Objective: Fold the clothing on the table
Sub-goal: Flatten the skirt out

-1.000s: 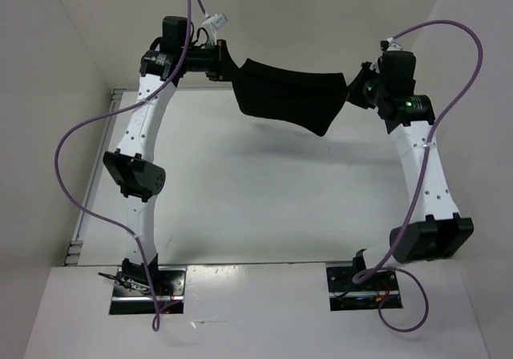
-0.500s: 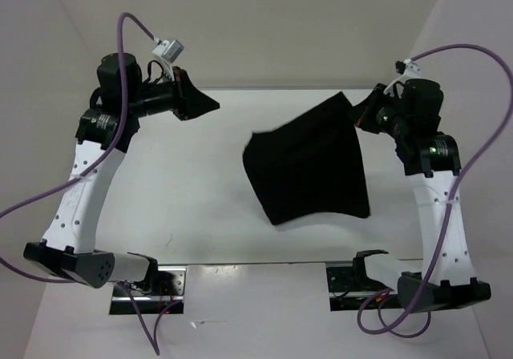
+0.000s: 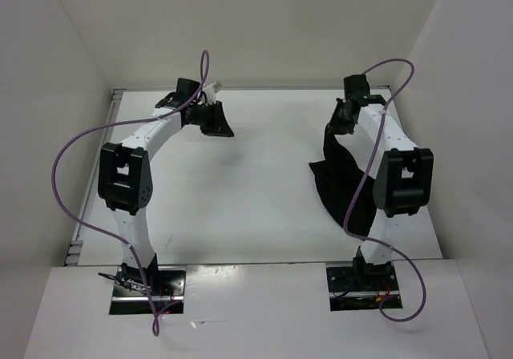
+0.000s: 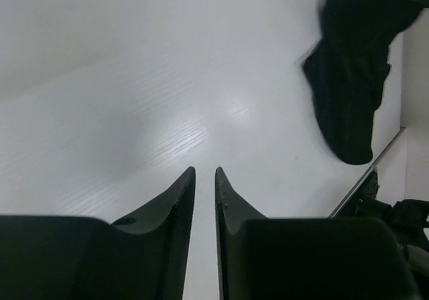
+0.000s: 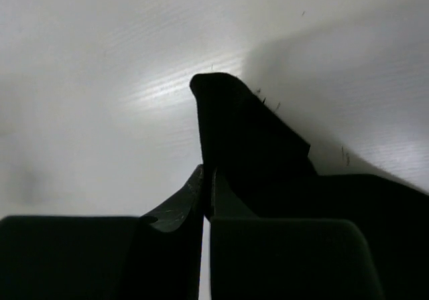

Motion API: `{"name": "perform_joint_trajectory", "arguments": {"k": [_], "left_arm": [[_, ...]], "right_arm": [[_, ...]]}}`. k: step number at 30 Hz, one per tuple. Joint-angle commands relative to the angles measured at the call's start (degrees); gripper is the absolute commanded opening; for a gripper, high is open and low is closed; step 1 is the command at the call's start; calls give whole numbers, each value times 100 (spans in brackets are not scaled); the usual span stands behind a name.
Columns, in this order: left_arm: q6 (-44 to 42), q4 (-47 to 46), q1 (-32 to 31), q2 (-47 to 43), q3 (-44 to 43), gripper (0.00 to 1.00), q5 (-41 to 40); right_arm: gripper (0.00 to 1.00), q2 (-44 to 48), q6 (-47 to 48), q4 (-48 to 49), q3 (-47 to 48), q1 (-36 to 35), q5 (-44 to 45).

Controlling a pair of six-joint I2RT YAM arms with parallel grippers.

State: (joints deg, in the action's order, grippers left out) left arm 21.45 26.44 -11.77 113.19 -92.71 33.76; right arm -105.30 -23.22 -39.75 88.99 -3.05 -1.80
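My right pincer point(image 3: 340, 125), in the upper right of the overhead view, was clamped shut on an upper edge of the black cloth point(image 3: 341, 184). The cloth hung from that grip and trailed down the right side of the white tabletop point(image 3: 256, 183), its lower part lying on the surface. My left pincer point(image 4: 204, 173), upper left of centre, had its jaws a narrow gap apart and held nothing. It was well apart from the cloth.
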Motion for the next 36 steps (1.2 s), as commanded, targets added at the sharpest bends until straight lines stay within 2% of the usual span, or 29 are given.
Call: {"name": "perform_joint_trajectory", "arguments": {"k": [1,7,8,10,11,16,22,30,35,36], "left_arm": [[52,-498,-159,-447,-477,26,419],[473,-1412,-457,-263,164,39,1061],[543,-1509,-658,-201,165,40,1219],[544,-1563,-905,27,87,43,1090],[605,-1615,-1141,106,16,43,1037],[798,-1615,-1520,573,-336,43,1036],[852,-1782,-1679,573,-458,43,984],[1624,-2335,-2066,1223,-590,47,-105],[2108,-2512,-2347,1452,-731,60,-1115],[2196,-2573,-2426,1452,-731,60,-1256]], "right_arm": [[0,-113,-112,389,768,32,716],[0,-298,-112,231,918,32,1173],[0,-386,-112,231,918,32,1426],[0,-491,-112,38,918,-20,1795],[0,-553,-191,37,918,-20,1954],[0,-957,-306,-349,744,-20,2614],[0,-1327,-420,-552,164,41,2896],[0,-1441,-473,-604,31,41,2782],[0,-1082,-525,-604,-276,41,2782],[0,-1081,-525,-604,-277,41,2782]]}}
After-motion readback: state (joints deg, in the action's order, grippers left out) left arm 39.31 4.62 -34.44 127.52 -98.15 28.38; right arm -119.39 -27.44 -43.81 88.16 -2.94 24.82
